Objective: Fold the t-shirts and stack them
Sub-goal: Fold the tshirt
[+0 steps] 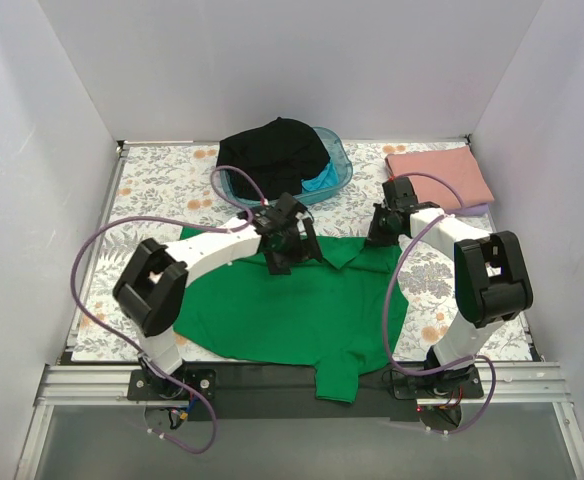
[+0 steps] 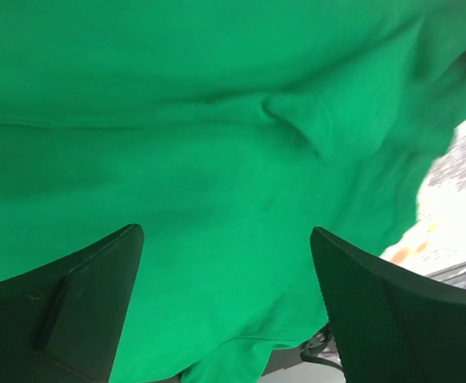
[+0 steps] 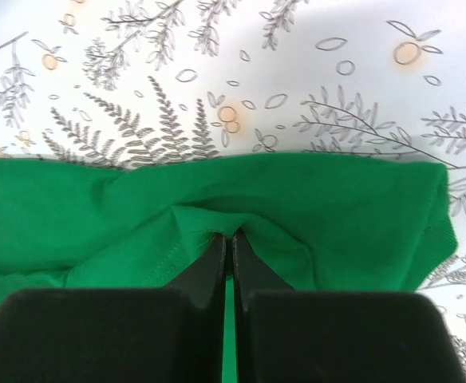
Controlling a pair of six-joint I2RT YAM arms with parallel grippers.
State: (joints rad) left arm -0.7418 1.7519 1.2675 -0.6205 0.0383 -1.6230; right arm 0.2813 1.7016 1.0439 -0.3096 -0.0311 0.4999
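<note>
A bright green t-shirt [image 1: 292, 310] lies spread across the near middle of the table, one sleeve hanging over the front edge. My left gripper [image 1: 290, 250] is open just above the shirt's far edge; in the left wrist view its two fingers [image 2: 81, 303] stand wide apart over green cloth [image 2: 217, 159]. My right gripper [image 1: 380, 236] is shut on the shirt's far right sleeve hem [image 3: 231, 227], the cloth puckered at the fingertips. A folded dusty pink t-shirt [image 1: 438, 176] lies at the back right. A black t-shirt [image 1: 272, 152] and a turquoise one [image 1: 321, 181] sit in the tub.
A translucent blue plastic tub [image 1: 338, 158] stands at the back centre. The floral table cover [image 1: 162, 190] shows around the shirts and in the right wrist view [image 3: 297, 72]. White walls enclose three sides. Purple cables loop from both arms.
</note>
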